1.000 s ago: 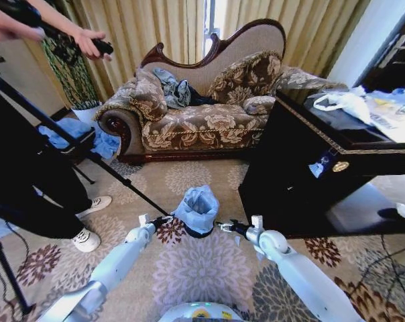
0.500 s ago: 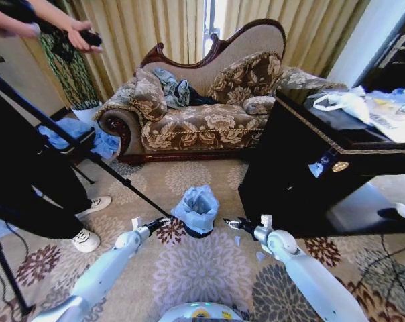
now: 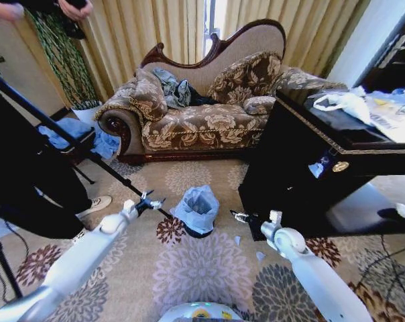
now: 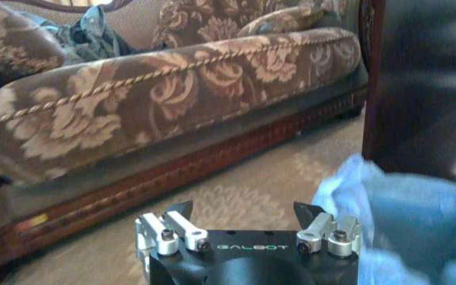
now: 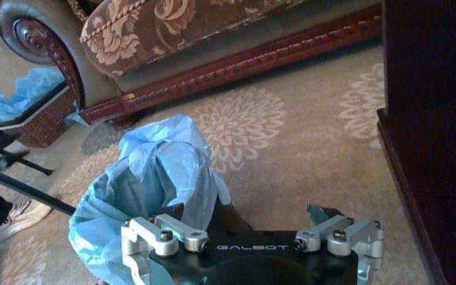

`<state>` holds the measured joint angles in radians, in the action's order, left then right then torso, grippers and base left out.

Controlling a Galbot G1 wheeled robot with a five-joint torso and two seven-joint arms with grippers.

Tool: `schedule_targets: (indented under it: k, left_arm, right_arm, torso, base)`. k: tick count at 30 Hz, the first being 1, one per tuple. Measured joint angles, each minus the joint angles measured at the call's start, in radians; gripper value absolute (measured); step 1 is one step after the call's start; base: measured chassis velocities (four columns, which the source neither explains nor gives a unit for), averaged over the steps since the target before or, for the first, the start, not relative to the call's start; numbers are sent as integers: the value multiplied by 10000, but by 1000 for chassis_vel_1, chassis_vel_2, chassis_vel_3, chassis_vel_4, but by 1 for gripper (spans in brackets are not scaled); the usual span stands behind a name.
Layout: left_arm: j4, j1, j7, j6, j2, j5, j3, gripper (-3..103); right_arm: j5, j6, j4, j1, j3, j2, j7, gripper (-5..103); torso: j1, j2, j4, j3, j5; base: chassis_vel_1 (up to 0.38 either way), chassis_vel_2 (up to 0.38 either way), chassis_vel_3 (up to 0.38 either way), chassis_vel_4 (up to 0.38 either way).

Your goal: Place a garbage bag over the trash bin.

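- Head view: garbage bag [image 3: 198, 205] drapes over the trash bin [image 3: 200, 231] on the floral carpet [image 3: 202, 268], in front of the sofa [image 3: 202, 107]. Left gripper [image 3: 149, 202] and right gripper [image 3: 241, 217] flank it, both apart from the plastic; judged released.
- Left wrist view: jaws spread, empty; bag at one side, sofa base beyond.
- Right wrist view: jaws spread, empty; bag bunched over the bin's mouth, dark cabinet [image 5: 434, 119] beside.

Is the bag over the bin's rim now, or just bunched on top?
Over the rim: the bag drapes down the bin's sides, mouth open upward; both grippers, left and right, are open and clear.
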<state>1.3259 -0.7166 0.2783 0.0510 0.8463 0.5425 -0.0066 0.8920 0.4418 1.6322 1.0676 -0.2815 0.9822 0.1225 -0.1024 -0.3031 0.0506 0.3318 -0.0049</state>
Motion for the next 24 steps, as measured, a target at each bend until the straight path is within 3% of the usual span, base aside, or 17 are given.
schedule_targets:
  k: [10,12,18,24]
  left_arm:
    - [-1118,2242,-182,-199,803,162,1978,82]
    - [-1573,2815,-59,-200,977,356,2800,78]
    - [-2442,3726,315,-101,1485,564,4110,74]
    - [-3188,4180,576,122,1992,241,4670,72]
  right_arm:
    - [-29,-48,390,727,-655,1,-22,100]
    - [-64,-78,429,864,-808,46,-15,100]
    - [-130,-154,442,1037,-993,151,44,100]
    - [-187,-230,411,1157,-1102,225,138,100]
  torso:
    - [0,0,-1,0,0]
    - [-1,0,-2,0,2]
    - [0,0,-1,0,2]
    - [0,0,-2,0,1]
  base:
    - [0,0,0,0]
    - [0,0,0,0]
    - [0,0,0,0]
    - [0,0,0,0]
